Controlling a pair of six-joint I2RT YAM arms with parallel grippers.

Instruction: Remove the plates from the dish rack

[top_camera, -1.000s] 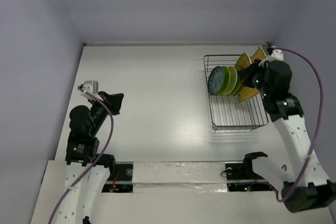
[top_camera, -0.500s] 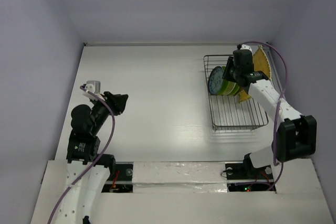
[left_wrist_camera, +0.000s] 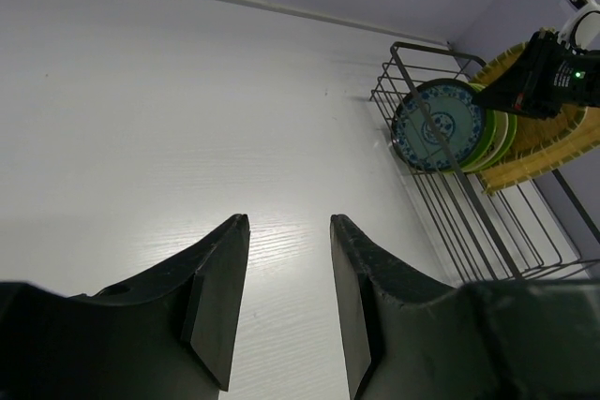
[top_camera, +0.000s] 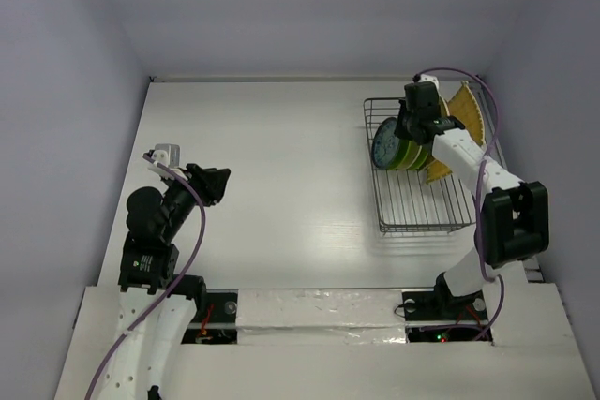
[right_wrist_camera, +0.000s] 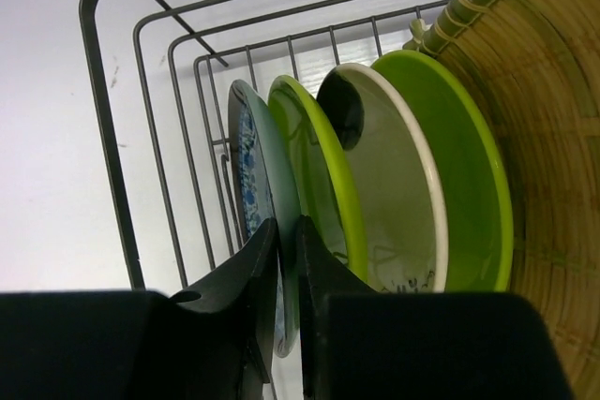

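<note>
The blue-patterned plate (right_wrist_camera: 251,166) stood upright, frontmost in a row with a lime plate (right_wrist_camera: 323,185), white plate (right_wrist_camera: 398,203) and second lime plate (right_wrist_camera: 478,185) in the wire dish rack (top_camera: 422,203) at upper right, with the right gripper (right_wrist_camera: 284,231) pinched on its rim and the left gripper (left_wrist_camera: 289,231) spread apart at the left.

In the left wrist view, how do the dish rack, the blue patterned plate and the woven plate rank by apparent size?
1. dish rack, largest.
2. woven plate, partly hidden and cut off by the frame, yet clearly wider than the next.
3. blue patterned plate, smallest.
</note>
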